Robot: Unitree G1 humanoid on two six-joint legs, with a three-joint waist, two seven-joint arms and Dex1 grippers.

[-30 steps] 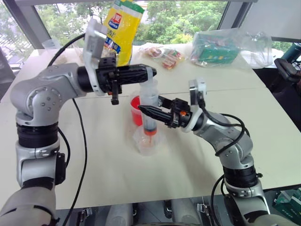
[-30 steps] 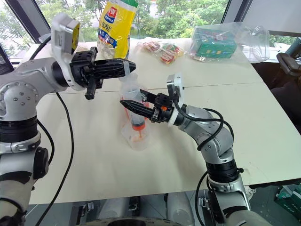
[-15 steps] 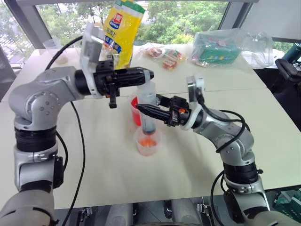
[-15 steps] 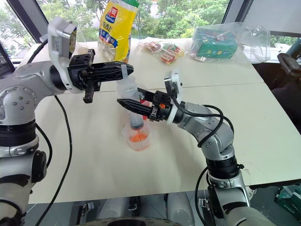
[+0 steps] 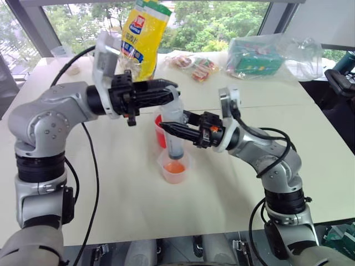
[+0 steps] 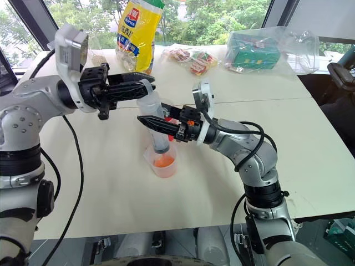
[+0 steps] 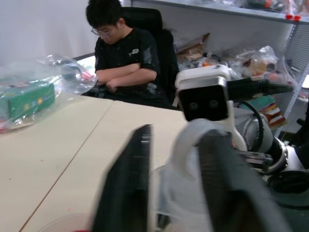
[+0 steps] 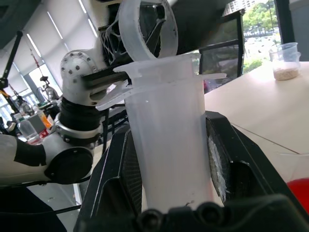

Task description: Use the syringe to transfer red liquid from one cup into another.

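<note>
My right gripper (image 5: 168, 129) stays clamped on the large clear plastic syringe (image 5: 175, 128). At its 12 o'clock, my left gripper (image 5: 169, 85) has just parted off the plunger. Orange-red liquid (image 5: 175, 168) now lies in the short colourless cup (image 5: 174, 167): discharge complete.

The pale table (image 5: 127, 194) carried a short clear cup (image 5: 174, 167) with orange-red liquid (image 5: 175, 168) at its centre. Just behind it, at twelve o'clock, stood the taller red cup (image 5: 160, 130). At the far edge, near twelve, a yellow bag (image 5: 143, 36) stood upright; snack packets (image 5: 194, 65) lay at one o'clock and a clear bag holding a green box (image 5: 252, 58) at two. A cup with beige powder (image 5: 62, 58) sat at ten o'clock.
</note>
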